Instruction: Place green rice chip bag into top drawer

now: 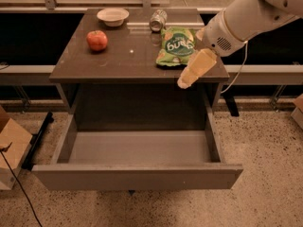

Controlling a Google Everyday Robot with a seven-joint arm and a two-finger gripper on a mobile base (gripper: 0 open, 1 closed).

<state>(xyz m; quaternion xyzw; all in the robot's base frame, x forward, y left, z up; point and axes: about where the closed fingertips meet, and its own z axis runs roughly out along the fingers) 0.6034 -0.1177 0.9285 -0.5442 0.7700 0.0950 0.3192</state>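
The green rice chip bag lies flat on the right part of the dark table top. The top drawer is pulled out below the table, its grey inside bare. My gripper hangs from the white arm at the table's right front edge, above the table top by the bag's right front corner, not touching it. It holds nothing.
A red apple sits at the table's left. A white bowl and a silver can on its side stand at the back. A cardboard box is on the floor at left.
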